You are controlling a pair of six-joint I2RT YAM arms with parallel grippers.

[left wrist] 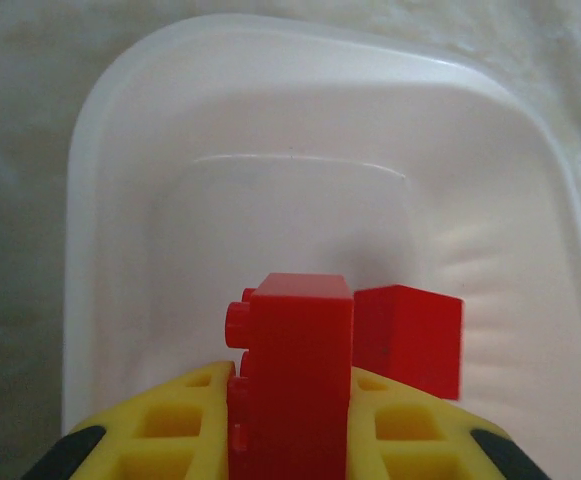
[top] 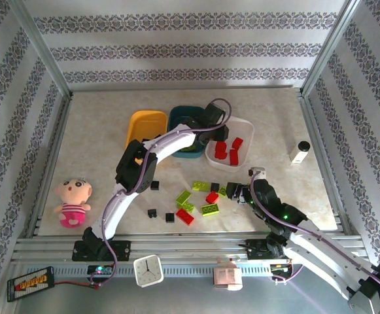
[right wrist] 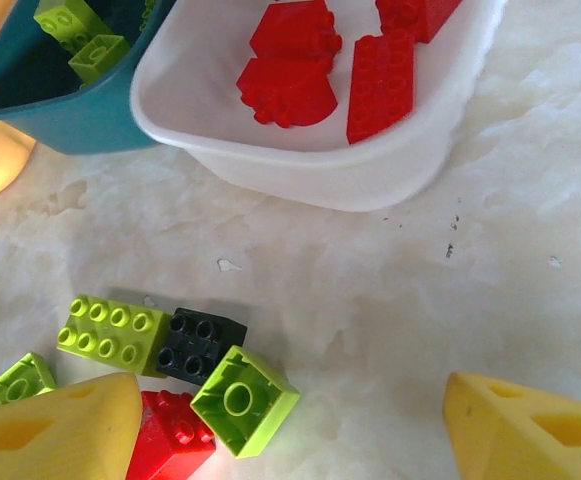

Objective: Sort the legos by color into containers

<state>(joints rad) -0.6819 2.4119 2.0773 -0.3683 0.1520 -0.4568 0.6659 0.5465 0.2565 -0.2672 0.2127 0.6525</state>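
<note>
My left gripper [left wrist: 290,445] is shut on a red lego [left wrist: 295,370] and hangs over the translucent white tray [left wrist: 270,120]. Another red brick [left wrist: 410,335] lies in that tray just beyond it. From above, the left gripper [top: 217,131] is at the white tray's [top: 246,124] left end, beside the teal tray [top: 178,116] and the orange-yellow tray [top: 145,124]. My right gripper [right wrist: 290,440] stands open low over the table. An upturned lime brick [right wrist: 243,400], a black brick [right wrist: 200,345] and a red brick [right wrist: 170,435] lie by its left finger [right wrist: 60,430]. Several red bricks [right wrist: 290,70] lie in the white tray [right wrist: 370,175].
Loose lime, red and black legos [top: 190,199] are scattered mid-table. Lime bricks [right wrist: 80,35] sit in the teal tray [right wrist: 60,120]. A white cylinder with a black cap [top: 300,152] stands at the right, a doll [top: 73,201] at the left, and a small clock [top: 149,270] on the front rail.
</note>
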